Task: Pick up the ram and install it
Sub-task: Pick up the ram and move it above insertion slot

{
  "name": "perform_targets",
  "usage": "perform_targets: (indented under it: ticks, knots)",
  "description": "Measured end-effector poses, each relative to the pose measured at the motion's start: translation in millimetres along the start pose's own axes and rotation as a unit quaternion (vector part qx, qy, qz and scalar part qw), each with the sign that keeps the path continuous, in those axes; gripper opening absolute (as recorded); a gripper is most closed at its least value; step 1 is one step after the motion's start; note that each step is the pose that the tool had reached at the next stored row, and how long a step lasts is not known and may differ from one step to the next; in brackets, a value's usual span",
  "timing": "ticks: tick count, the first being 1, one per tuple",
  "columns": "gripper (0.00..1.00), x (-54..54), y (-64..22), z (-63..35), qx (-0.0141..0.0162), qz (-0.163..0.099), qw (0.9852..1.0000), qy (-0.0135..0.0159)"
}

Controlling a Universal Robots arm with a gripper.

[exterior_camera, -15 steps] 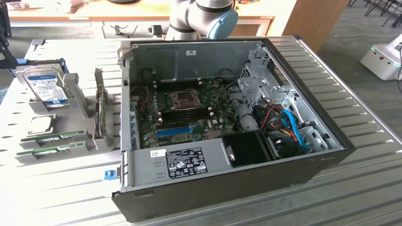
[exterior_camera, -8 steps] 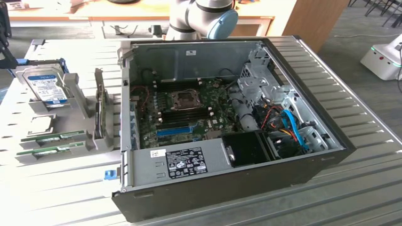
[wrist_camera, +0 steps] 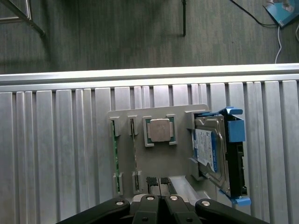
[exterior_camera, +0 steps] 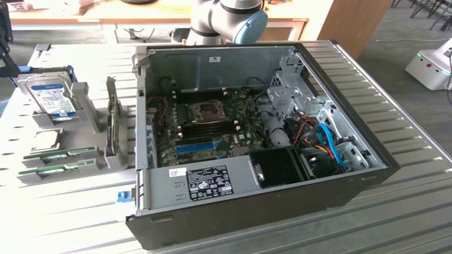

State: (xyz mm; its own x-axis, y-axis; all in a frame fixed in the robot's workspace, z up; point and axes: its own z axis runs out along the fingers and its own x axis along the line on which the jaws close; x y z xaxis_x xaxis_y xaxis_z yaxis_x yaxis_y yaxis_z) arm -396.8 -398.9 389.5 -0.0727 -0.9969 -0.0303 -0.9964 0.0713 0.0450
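The claw (wrist_camera: 158,183) is nearest the wrist camera, its 2 black fingers pressed together with nothing between them. It hangs above one edge of the grey holder (wrist_camera: 159,158), over the stretch between the ram slots and the hard drive; how high above, I cannot tell.

On the holder, 2 green sticks stand on edge in their slots, parallel and just apart. The inner ram stick (wrist_camera: 135,154) lies just beside the square CPU chip (wrist_camera: 159,129), and the outer ram stick (wrist_camera: 116,158) runs along the holder's rim. At the holder's opposite end the hard drive (wrist_camera: 210,149) leans in its blue-framed cradle. The holder rests on the ribbed metal worktop (wrist_camera: 56,154), and past the worktop's edge is dark floor (wrist_camera: 117,32).

In the exterior view the open computer case (exterior_camera: 282,201) sits just beside the holder (exterior_camera: 50,177), on the exterior view's right of it, with the motherboard (exterior_camera: 211,121) exposed. An upright grey card (exterior_camera: 111,119) stands on the holder's case side. Beyond the case rises the arm (exterior_camera: 226,21).
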Motion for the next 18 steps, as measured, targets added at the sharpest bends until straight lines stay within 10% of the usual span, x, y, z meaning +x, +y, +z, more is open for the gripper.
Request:
perform_targets:
  ticks: [18]
  knots:
    - [0.11, 0.0, 0.0, 0.0, 0.0000, 0.000, 1.0000, 0.0000]
